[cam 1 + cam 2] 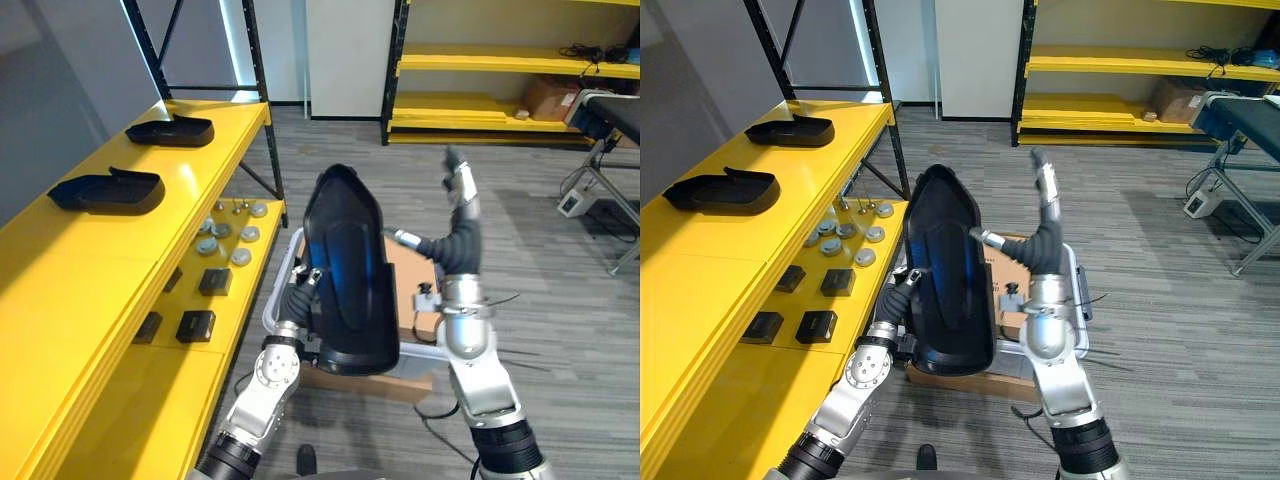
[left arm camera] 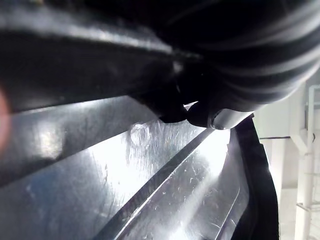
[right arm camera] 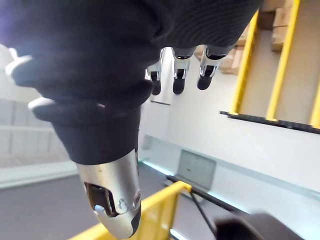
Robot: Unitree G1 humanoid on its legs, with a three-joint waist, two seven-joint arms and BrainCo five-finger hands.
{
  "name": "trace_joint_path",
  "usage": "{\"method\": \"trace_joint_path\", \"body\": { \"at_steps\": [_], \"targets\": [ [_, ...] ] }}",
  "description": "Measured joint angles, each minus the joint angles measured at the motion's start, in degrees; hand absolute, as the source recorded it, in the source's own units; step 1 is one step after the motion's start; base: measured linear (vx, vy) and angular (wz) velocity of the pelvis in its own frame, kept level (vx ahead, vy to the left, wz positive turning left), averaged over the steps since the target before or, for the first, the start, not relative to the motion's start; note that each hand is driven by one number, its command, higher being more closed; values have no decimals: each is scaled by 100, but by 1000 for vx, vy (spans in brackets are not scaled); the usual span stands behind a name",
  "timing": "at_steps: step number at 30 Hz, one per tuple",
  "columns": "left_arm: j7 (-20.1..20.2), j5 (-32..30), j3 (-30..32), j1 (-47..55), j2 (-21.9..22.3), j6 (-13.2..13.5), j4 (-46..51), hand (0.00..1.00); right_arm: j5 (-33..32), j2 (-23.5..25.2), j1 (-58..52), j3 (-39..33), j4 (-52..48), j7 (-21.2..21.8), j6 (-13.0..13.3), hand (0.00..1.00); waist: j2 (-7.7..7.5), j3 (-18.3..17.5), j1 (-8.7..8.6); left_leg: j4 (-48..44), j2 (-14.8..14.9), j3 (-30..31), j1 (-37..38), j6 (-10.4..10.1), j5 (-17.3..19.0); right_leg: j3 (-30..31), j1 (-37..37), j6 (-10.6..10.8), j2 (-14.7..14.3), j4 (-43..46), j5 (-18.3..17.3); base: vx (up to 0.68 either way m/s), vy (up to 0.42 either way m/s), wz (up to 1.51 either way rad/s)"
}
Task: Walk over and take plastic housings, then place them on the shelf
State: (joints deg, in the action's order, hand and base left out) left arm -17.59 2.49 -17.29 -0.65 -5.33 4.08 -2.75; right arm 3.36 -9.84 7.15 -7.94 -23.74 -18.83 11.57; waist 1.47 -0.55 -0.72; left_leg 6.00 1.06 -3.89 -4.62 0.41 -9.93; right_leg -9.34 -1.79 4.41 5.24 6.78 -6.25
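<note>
Gripping housing (image 1: 352,262), half-hidden left robot hand (image 1: 308,277)

Glossy black plastic against smooth yellow paint

The plastic housing (image 1: 350,270) shines, its inner face finely scratched — the nearer housing (image 1: 108,190) and farther housing (image 1: 172,130) look duller. The shelf (image 1: 60,300) is smooth yellow-painted metal, the box (image 1: 405,270) plain brown cardboard, the floor (image 1: 540,220) grey ribbed carpet — matt.

Grey carpet floor (image 1: 560,300) runs from 6 to 3 o'clock. A yellow shelf (image 1: 70,290) on black posts fills 9 o'clock; a second yellow rack (image 1: 480,62) stands at 1 o'clock, a white wall panel (image 1: 345,50) at 12.
</note>
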Motion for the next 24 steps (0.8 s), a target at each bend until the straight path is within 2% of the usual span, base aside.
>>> {"method": "trace_joint_path", "body": {
  "at_steps": [4, 6, 8, 13, 14, 16, 19, 24],
  "targets": [
    [-8, -95, 359, 168, 143, 1, 277, 100, -356, 11, -391, -1121, 119, -70, 134, 0, -1, 1, -30, 0, -2, 0, -2, 7, -5, 1, 0, 0, 2, -9, -1, 0, 0, 0],
    [-11, -96, 530, 340, 181, 5, 529, 100, -515, 38, -680, -1654, 517, -179, 164, 0, -2, 1, -75, 0, -1, 2, -4, 20, -14, -2, 1, -1, 0, -12, -4, 0, 0, 0],
    [-11, -98, 705, 519, 185, 31, 813, 100, -654, 111, -1089, -2245, 1452, -261, 80, 0, 2, 4, -138, 0, 1, 2, -8, -5, 4, -3, 4, -6, -2, -17, -10, 0, 0, 0],
    [-5, -96, 1044, 794, 270, 92, 1225, 100, -1314, 440, -1738, -2974, 3544, -338, -252, 0, 39, 14, -170, 0, 14, -10, -65, -11, 12, 2, 47, -13, -15, -57, -16, 0, 0, -1],
    [-19, -92, 1119, 884, 330, 140, 1340, 100, -1592, 550, -1837, -3076, 4268, -323, -335, 0, 65, 18, -165, 0, 27, -48, -94, -48, 42, 34, 93, -15, -19, -56, -16, 0, 0, -12],
    [-18, -92, 1135, 899, 323, 164, 1375, 100, -1768, 593, -1969, -3064, 5030, -227, -368, 0, 68, 22, -155, -1, 40, -83, -96, -75, 62, 65, 103, -10, -26, -62, -8, 0, 0, -9],
    [5, -90, 1126, 949, 327, 240, 1422, 100, -1922, 805, -2170, -2980, 6224, 171, -544, 0, 70, 45, -152, -1, 56, -92, -97, -87, 75, 70, 94, -10, -42, -82, -10, 0, 0, 0],
    [9, -79, 1128, 1091, 338, 333, 1730, 100, -1793, 893, -2346, -2334, 7316, 606, -710, 0, 85, 173, -126, -8, 49, 46, -187, -91, 71, -98, 15, -23, -62, -35, -54, 6, -9, 14]
  ]
}}
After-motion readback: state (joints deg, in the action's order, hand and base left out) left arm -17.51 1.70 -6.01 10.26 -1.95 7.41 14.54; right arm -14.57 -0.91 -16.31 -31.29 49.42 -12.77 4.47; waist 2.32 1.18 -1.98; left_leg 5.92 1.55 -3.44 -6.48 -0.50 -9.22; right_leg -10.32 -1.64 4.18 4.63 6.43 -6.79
